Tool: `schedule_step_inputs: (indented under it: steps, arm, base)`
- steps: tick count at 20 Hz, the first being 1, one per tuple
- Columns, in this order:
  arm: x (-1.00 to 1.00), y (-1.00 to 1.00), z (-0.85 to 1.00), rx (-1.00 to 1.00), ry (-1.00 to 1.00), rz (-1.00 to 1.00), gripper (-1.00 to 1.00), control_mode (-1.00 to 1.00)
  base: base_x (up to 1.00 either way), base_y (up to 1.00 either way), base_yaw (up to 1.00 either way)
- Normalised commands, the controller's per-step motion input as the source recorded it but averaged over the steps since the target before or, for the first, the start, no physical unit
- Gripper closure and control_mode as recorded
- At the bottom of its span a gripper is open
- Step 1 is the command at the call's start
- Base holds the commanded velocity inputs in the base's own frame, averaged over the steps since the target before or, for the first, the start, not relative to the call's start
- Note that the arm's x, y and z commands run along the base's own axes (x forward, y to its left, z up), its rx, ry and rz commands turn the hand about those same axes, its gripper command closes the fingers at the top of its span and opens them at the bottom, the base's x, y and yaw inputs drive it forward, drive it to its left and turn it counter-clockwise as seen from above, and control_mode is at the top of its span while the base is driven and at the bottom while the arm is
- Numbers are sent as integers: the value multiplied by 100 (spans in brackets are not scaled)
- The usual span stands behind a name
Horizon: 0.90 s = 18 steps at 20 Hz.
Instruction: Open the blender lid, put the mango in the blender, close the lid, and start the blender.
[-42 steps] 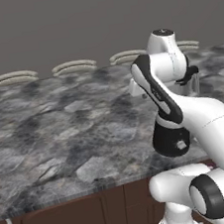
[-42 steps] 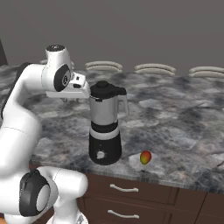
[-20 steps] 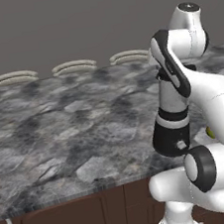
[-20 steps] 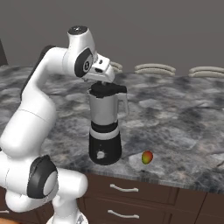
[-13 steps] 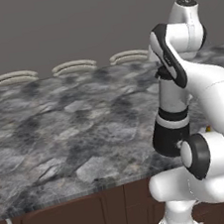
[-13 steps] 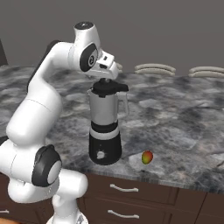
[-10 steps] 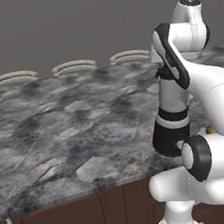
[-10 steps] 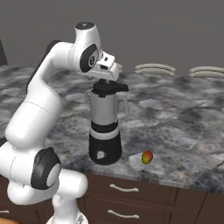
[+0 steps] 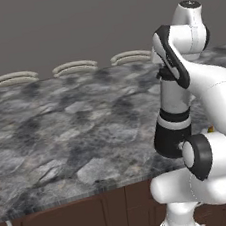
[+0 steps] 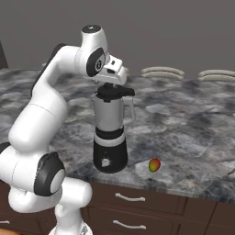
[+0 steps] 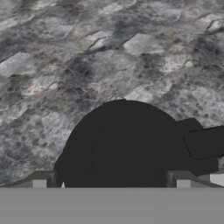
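Observation:
The blender point(image 10: 110, 137) stands near the front edge of the grey marbled counter point(image 10: 183, 119), its black base and silver jar upright. The blender lid point(image 10: 113, 92) sits on the jar; from above in the hand view it is a black disc point(image 11: 127, 148) with a side tab point(image 11: 204, 142). My gripper point(image 10: 109, 85) hangs just above the lid, open, with its fingertips point(image 11: 41, 179) spread to either side of the lid's centre. The mango point(image 10: 154, 165) lies on the counter to the right of the blender base. A sliver of the mango point(image 9: 210, 130) peeks past my arm.
Pale oval stool tops point(image 10: 162, 72) line the counter's far edge, also visible in the left base view point(image 9: 74, 67). Dark cabinet drawers with handles point(image 10: 129, 198) run below the counter front. Bare counter stretches left point(image 9: 62, 132) and right of the blender.
My arm has swung right from beside the blender to over it, and the hand has risen slightly to just above the lid. The blender's base has not moved; the mango has rolled slightly to the right.

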Motion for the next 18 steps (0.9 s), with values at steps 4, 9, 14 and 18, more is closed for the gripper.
schedule_step_inputs:
  steps: [4,9,14,18]
  arm:
    - [0,-19,0,0,0,0,-100,-100]
    - [0,-12,0,0,1,0,-100,-100]
    - [0,0,0,0,1,0,-100,-100]
    - [-1,0,0,0,0,0,-100,-100]
  base:
    - [0,0,0]
    - [0,0,0]
    - [0,0,0]
    - [0,0,0]
